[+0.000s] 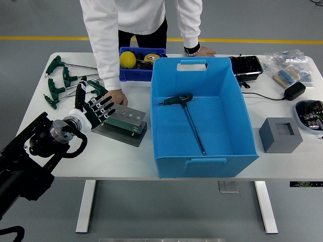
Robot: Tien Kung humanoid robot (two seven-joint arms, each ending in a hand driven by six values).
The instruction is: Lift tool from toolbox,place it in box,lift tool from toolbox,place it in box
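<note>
In the head view, the large blue box is sitting mid-tabletop, holding one green-handled T-wrench lying flat on its floor. Behind it, a small blue bin is carrying a yellow ball. At the left, the metal tool rack is lying tilted, with a person's hand pressing on its far edge. More green T-handled tools are lying loose at the far left. The robot's left hand is hovering with fingers spread, grasping nothing, over the rack's left end. A grey block is resting to the right. The white tabletop is standing on a grey floor with a yellow line.
</note>
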